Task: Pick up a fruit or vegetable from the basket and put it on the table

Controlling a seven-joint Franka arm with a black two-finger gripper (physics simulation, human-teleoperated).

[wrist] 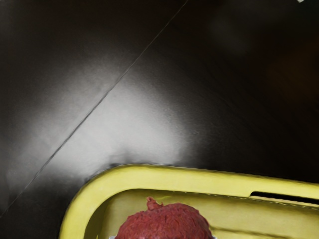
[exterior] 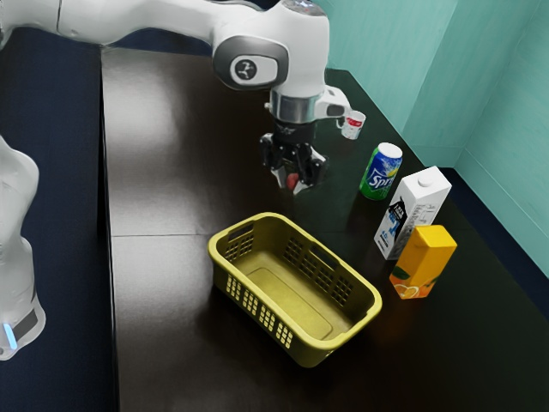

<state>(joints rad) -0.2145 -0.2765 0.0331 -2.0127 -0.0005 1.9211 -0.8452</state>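
Dark tabletop [exterior: 163,300], claw [exterior: 290,186] slightly parted, gripping a red fruit [wrist: 164,224], partly hidden from view

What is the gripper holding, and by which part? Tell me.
The gripper holds a red fruit by two opposite sides, its stubby tip free.

Wears a smooth white shell [exterior: 171,19] with rounded joints, a dark grey oval panel [exterior: 221,72] around a round black logo [exterior: 244,69], a silvery collar [exterior: 292,109], a blue light strip [exterior: 10,335] and a black, angular two-fingered gripper [exterior: 293,182].
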